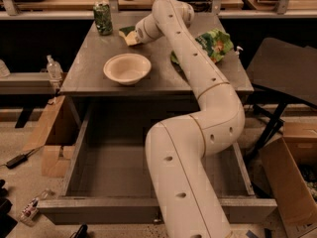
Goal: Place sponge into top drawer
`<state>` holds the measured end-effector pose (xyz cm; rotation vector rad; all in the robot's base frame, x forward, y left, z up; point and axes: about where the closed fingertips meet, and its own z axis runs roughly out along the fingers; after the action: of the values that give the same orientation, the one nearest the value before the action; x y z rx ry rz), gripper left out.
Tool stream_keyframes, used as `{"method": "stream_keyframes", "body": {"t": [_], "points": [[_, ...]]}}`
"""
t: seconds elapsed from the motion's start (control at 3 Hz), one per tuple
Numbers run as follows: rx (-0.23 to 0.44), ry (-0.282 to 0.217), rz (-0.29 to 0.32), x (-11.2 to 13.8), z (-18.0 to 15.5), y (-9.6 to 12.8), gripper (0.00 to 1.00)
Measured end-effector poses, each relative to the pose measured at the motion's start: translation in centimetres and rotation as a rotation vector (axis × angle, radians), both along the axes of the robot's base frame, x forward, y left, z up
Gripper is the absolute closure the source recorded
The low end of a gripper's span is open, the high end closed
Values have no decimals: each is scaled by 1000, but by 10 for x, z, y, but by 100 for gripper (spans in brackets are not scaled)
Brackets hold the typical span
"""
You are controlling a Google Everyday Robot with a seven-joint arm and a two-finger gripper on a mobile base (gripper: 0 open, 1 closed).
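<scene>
I see my gripper (139, 31) on the sponge (129, 37) near the worktop's back edge; whether it grips, I cannot tell. The top drawer (99, 208) is open.

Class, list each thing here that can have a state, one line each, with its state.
top drawer: pulled open, nothing visible inside
can: standing upright
bowl: upright, empty
sponge: on the tabletop's far side, at the claw
claw: at the sponge, beside the can
snack bag: crumpled, lying on the tabletop

our hand (132, 35) at desk (88, 76) rear by can (103, 18) | bowl (127, 68) in front | drawer (109, 168) left free, arm (198, 148) over right
</scene>
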<state>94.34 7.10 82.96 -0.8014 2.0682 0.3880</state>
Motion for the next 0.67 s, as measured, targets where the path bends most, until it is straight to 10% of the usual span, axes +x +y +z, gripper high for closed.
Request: {"method": "stream_keyframes", "body": {"t": [0.67], "points": [[-148, 49, -113, -53, 106, -28, 100]]}}
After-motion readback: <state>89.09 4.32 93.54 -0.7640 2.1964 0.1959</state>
